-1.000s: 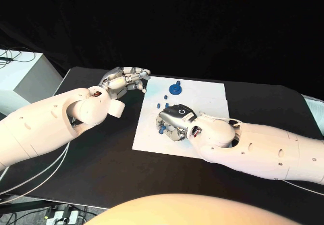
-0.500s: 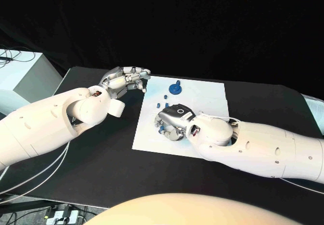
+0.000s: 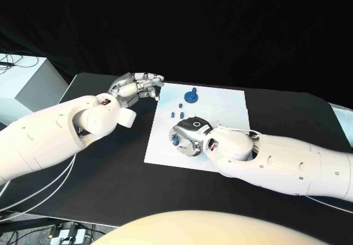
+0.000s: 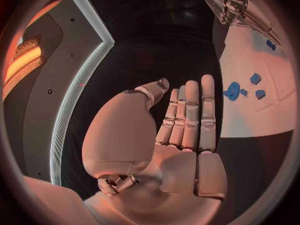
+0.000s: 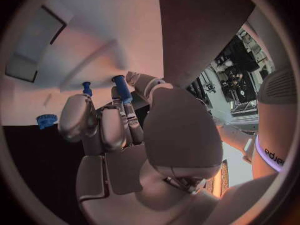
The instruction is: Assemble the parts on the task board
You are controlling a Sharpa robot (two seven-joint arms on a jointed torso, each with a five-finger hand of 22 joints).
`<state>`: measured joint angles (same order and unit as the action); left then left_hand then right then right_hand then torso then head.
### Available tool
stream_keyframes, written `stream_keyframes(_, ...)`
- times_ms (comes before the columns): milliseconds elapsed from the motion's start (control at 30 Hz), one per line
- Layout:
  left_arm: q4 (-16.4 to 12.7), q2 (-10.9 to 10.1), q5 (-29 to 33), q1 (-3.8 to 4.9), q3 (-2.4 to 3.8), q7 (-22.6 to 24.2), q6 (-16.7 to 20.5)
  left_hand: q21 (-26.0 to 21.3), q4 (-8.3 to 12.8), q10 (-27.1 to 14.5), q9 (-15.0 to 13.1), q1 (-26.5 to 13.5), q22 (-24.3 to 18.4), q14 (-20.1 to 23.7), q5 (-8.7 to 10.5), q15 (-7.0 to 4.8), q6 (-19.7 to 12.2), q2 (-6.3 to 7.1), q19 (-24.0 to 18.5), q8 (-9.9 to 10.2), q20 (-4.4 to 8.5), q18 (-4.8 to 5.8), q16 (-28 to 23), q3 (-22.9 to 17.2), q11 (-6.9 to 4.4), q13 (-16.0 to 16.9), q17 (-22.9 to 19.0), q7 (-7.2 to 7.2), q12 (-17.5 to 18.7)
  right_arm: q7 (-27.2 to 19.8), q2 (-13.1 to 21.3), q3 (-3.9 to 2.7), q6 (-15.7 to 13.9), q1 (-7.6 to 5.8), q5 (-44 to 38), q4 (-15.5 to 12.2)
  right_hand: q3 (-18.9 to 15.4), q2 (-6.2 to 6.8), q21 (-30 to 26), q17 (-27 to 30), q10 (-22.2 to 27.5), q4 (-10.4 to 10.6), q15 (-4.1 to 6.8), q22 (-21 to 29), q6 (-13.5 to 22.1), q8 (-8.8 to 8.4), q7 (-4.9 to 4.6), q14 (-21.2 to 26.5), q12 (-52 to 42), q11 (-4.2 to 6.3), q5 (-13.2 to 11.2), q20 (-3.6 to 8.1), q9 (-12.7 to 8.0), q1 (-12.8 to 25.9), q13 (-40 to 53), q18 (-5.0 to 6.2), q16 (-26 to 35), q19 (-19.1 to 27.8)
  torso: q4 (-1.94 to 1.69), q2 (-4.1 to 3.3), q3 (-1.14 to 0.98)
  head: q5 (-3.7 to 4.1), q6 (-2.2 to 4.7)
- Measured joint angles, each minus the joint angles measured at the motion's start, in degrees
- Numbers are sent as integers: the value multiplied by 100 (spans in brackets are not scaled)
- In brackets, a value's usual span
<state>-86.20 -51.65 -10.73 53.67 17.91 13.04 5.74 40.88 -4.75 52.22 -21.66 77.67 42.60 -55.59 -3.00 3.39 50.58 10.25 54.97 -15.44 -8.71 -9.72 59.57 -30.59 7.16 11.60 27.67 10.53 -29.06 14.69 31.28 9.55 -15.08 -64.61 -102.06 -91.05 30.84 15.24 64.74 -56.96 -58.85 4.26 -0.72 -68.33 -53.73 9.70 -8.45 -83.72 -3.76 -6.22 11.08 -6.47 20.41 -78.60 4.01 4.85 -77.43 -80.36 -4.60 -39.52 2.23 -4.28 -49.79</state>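
Note:
The white task board [image 3: 221,109] lies mid-table. My right hand [image 3: 188,137] rests over its near left part with fingers curled. It pinches a short blue peg [image 5: 122,88] between thumb and fingers, and a bit of blue [image 3: 174,143] shows under the hand. A second blue peg [image 5: 86,88] stands on the board just beyond it, and a round blue part [image 5: 45,120] lies to one side. A blue gear-like part [image 3: 191,96] and small blue pieces [image 3: 179,106] sit toward the far end of the board [image 4: 250,110]. My left hand [image 3: 136,87] hovers off the board's far left corner, holding nothing, its fingers [image 4: 190,112] partly curled.
A white box [image 3: 22,81] stands at the table's left edge. Black table surface [image 3: 110,168] surrounds the board. Cables [image 3: 29,196] hang off the near left side.
My right hand has shifted slightly toward the near side of the board, uncovering two small blue pieces behind it. The left hand has not moved.

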Motion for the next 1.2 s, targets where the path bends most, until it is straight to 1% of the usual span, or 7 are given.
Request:
stream_keyframes(300, 1, 0, 0, 0, 0, -8, -3, 0, 0, 0, 0, 0, 0, 0, 0, 0, 0, 0, 0, 0, 0, 0, 0, 0, 0, 0, 0, 0, 0, 2, 13, 2, 0, 5, 15, 2, -1332, -341, -371, 151, 690, 355, -102, 266, 210, -343, 31, 62, -1, -127, 57, -53, -231, -646, -34, 89, 55, 25, 0, -8, -3, 5, 18)
stream_keyframes(533, 3, 0, 0, 0, 0, -16, -7, -22, -32, -21, 5, 0, -5, 0, 0, 0, -21, 0, 0, 0, 0, 0, 0, -1, 21, -7, 0, 21, 28, 10, 25, 2, -95, 8, 23, 2, -2052, -232, -472, 243, 1043, 1191, -143, 326, 442, -559, 73, 62, -1, -199, 89, -104, -449, -1290, -33, 88, 55, 15, -1, -10, -6, 13, 30)
stream_keyframes(700, 4, 1, 0, 0, 0, -21, -11, -22, -32, -21, 5, 0, -5, 0, 0, 0, -21, 0, 0, 0, 0, 0, 0, -1, 21, -7, 0, 21, 28, 10, 37, 2, -205, 11, 34, -1, -2129, -240, -472, 281, 1068, 1264, -163, 332, 717, -607, 86, 82, -1, -215, 89, -104, -549, -1312, -33, 89, 78, 15, -1, -10, -7, 17, 35)
stream_keyframes(867, 7, 2, 0, 0, 0, -27, -16, -22, -32, -21, 4, 0, -5, 0, 0, 0, -21, 0, 0, 0, 0, 0, 0, -1, 21, -7, 0, 21, 28, 10, 77, 1, -323, 13, 46, -16, -2237, -209, -504, 338, 1140, 1266, -163, 342, 1490, -641, 148, 82, -1, -225, 89, -125, -798, -1343, -33, 89, 112, -6, -1, -7, -7, 28, 44)
stream_keyframes(967, 9, 5, 0, 0, 0, -29, -20, -22, -31, -21, 4, 0, -5, 0, 0, 0, -21, 0, 0, 0, 0, 0, 0, -1, 21, -7, 0, 21, 27, 10, 130, -3, -401, 14, 55, -51, -2237, -209, -526, 362, 1140, 1266, -163, 354, 1612, -641, 65, 82, -1, -225, 112, -124, -846, -1343, -33, 89, 112, -5, -2, -5, -7, 50, 64)
stream_keyframes(1133, 11, 11, 0, 0, 0, -31, -28, -22, -31, -21, 4, 0, -5, 0, 0, 0, -21, 0, 0, 0, 0, 0, 0, -1, 21, -7, 0, 20, 28, -8, 304, -32, -583, 10, 128, -165, -2239, -178, -600, 408, 953, 1265, -163, 404, 1761, -641, 57, 82, -100, -173, 112, -124, -905, -1301, -17, 89, 143, -6, 1, 3, 0, 105, 107)
stream_keyframes(1200, 16, 17, 0, 0, 0, -32, -33, -22, -31, -21, 4, 0, -4, 0, 0, 0, -21, 0, 0, 0, 0, 0, 0, -1, 21, -7, 0, 21, 28, -45, 440, -58, -725, -22, 246, -253, -2386, -224, -969, 602, 661, 1254, -105, 681, 1767, -637, -21, 141, -217, -107, 277, -95, -919, -1050, -6, 184, 261, 109, 4, 7, 0, 144, 137)
